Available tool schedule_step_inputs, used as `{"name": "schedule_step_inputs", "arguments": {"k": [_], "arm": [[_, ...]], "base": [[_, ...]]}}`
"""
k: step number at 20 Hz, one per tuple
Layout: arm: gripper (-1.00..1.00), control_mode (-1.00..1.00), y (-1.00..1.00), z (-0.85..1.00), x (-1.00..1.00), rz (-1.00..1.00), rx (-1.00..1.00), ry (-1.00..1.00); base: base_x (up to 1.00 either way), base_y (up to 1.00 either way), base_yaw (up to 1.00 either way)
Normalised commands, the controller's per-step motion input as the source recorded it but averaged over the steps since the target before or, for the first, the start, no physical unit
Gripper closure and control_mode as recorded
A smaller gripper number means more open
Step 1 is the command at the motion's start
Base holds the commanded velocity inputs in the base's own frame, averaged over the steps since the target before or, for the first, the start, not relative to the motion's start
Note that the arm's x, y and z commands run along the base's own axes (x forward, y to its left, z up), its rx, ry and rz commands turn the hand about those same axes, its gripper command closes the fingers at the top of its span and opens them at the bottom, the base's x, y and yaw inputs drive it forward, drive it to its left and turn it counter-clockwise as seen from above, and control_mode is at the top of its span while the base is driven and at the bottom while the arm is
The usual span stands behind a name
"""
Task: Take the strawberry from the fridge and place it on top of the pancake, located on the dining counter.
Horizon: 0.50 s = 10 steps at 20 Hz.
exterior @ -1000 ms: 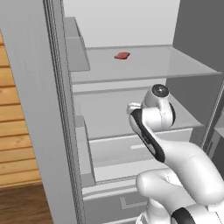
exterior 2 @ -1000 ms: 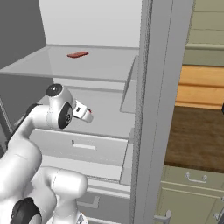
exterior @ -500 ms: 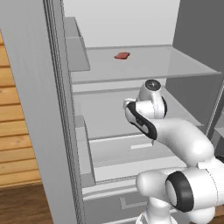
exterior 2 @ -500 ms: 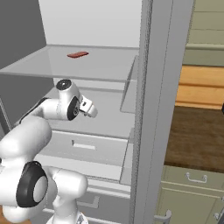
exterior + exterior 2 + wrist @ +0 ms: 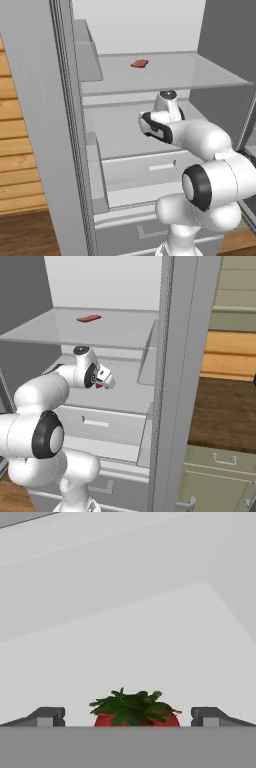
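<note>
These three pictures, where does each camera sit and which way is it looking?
Left base view: behind the arm on its left, looking into the open fridge; the white arm rises lower right.
Right base view: behind on the right, same fridge; arm lower left, gripper inside.
Hand view: on the hand, looking along open fingertips at the strawberry.
Both base views share the red-brown piece on the upper shelf.

No writing, label, brand mark, number or sign can be read anywhere here.
</note>
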Motion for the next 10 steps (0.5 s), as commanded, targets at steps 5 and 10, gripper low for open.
{"name": "schedule_step_inputs", "arguments": {"k": [5,10], "arm": [[-1.00,-1.00,0.00,-0.10,0.32,0.00,0.00,0.00],[-1.00,-1.00,0.00,-0.31,0.25,0.00,0.00,0.03]], "base": [[0.00,0.00,0.00],[0.00,0.00,0.00]]}}
